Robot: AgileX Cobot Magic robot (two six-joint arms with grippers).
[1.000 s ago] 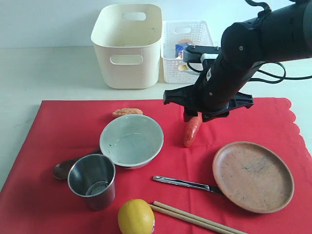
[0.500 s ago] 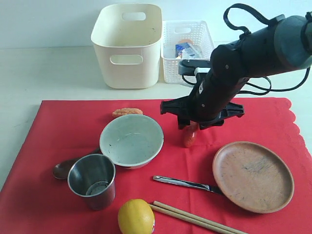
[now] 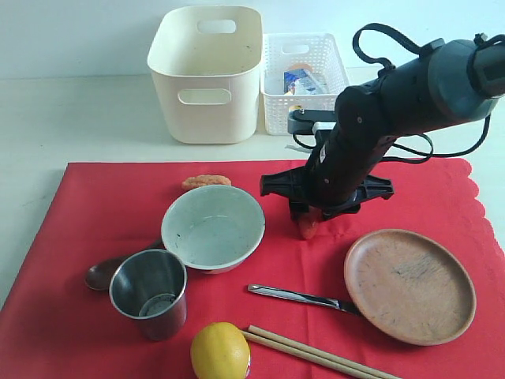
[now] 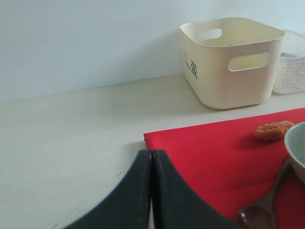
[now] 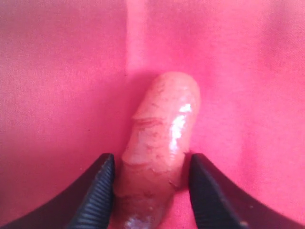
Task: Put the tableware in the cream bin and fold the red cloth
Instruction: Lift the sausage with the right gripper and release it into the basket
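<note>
The right claw [image 5: 151, 167] is lowered over the sausage [image 5: 159, 133]. Its jaws are apart and set along either flank, close against the skin, but a firm clamp cannot be confirmed. The left claw [image 4: 151, 191] is pressed together and empty, above the bare bench [image 4: 71, 133] by the cloth's corner.

Several slips can be foreseen. The sausage is glossy, rounded and tapered, so it may be squeezed out of the ribbed pads if it is pinched near its end. The red cloth [image 3: 118, 197] is soft and matte with a faint crease, and it lies directly under the fingertips. It could be nipped and dragged with the lift, and the bowl [image 3: 213, 227] just beside the claw would be disturbed. A sorting error is also possible, since the sausage is toy food, not tableware. The bin [image 3: 207, 75] and the lattice basket [image 3: 304, 71] stand side by side beyond the claw.

No tableware is seen in the bin, which is smooth, cream and round-cornered. The shallow wooden plate [image 3: 410, 286] and the slim silver knife [image 3: 300, 298] lie near the claw. The shiny steel cup [image 3: 150, 292], dark spoon [image 3: 101, 275] and tan chopsticks [image 3: 316, 354] lie farther from it, all on the cloth.
</note>
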